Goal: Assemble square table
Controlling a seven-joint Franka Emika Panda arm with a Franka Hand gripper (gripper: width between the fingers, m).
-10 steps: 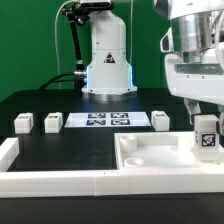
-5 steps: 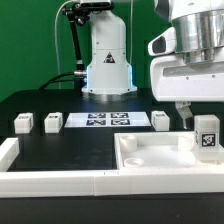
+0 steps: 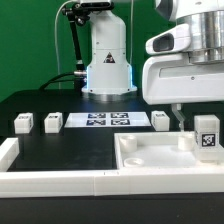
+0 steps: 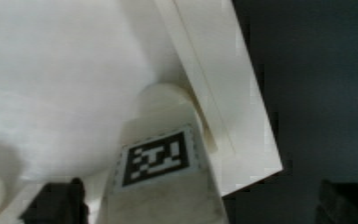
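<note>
At the slab's corner: one leg [image 3: 207, 135] stands upright inside the rim of the square table slab [image 3: 150, 152], which lies underside-up.
Handling: rigid, light, smooth plastic, I judge. I would grip a leg across two flat faces at mid-height.
My gripper [image 3: 196, 118]: jaws spread wide, holding nothing, just above that leg.
Beyond the slab: three loose legs [image 3: 52, 122] in a row, with the marker board [image 3: 105, 120] between them.

Wrist view blurry, both fingertips [image 4: 57, 203] of the gripper [image 4: 202, 205] cut by the frame edge, leg [image 4: 158, 135] between the jaws smeared; slab [image 3: 140, 160] under the jaws cropped in exterior view, tags on loose legs [image 3: 52, 122] unreadable.
</note>
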